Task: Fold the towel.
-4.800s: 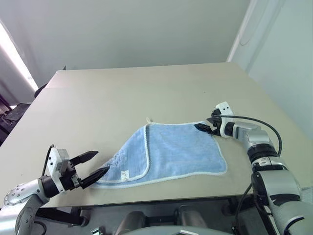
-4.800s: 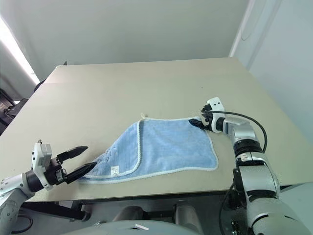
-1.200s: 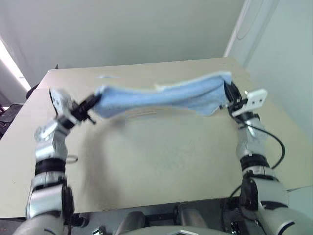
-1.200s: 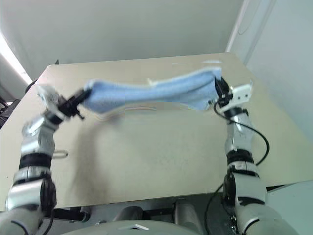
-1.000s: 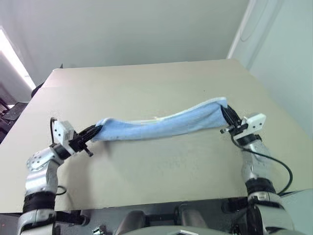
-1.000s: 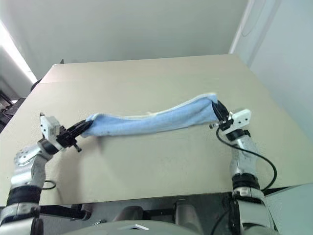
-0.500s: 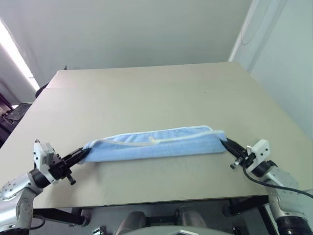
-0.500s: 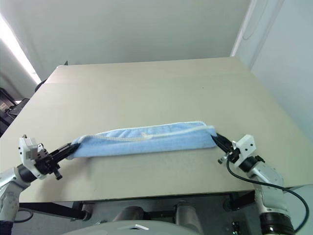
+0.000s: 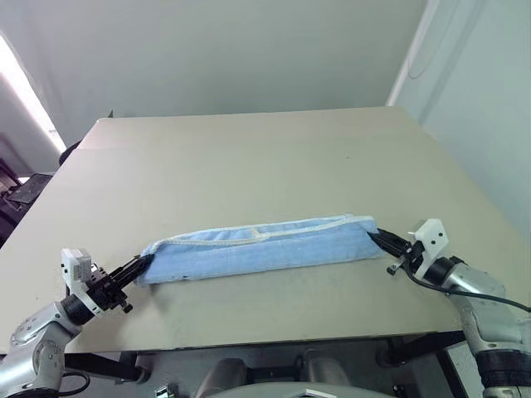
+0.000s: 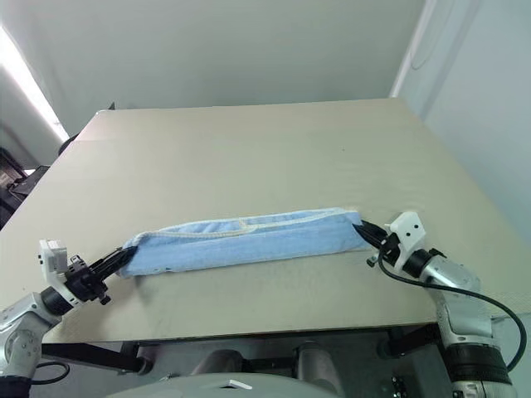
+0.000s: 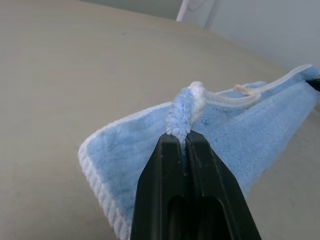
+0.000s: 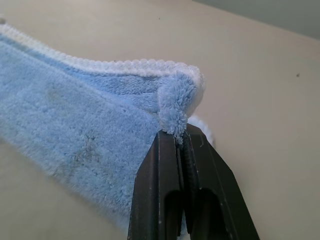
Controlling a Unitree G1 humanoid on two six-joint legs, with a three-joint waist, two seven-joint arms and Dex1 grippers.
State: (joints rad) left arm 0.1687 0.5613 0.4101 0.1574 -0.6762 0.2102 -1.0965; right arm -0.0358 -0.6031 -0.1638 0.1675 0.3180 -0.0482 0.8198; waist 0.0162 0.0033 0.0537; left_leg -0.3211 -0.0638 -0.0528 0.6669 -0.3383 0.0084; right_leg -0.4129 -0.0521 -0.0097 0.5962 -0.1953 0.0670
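The light-blue towel [image 9: 261, 247] with white stitched edging lies as a long narrow folded band across the near part of the table [image 9: 249, 157], stretched between my two hands. My left gripper [image 9: 143, 264] is shut on the towel's left end, and in the left wrist view its black fingers [image 11: 162, 170] pinch a bunched corner of the towel [image 11: 235, 125]. At the band's right end my right gripper [image 9: 378, 238] is shut on the other corner, seen bunched between its fingers [image 12: 165, 160] in the right wrist view. A small white loop [image 9: 259, 233] shows on the upper edge.
The beige table reaches far back to a grey wall. Its front edge [image 9: 265, 342] runs close below the towel, and its right edge [image 9: 465, 186] lies just beyond my right hand.
Both grippers have come down and back toward the table's front edge with the towel held between them. The towel hung in the air a second ago and now rests flat on the table.
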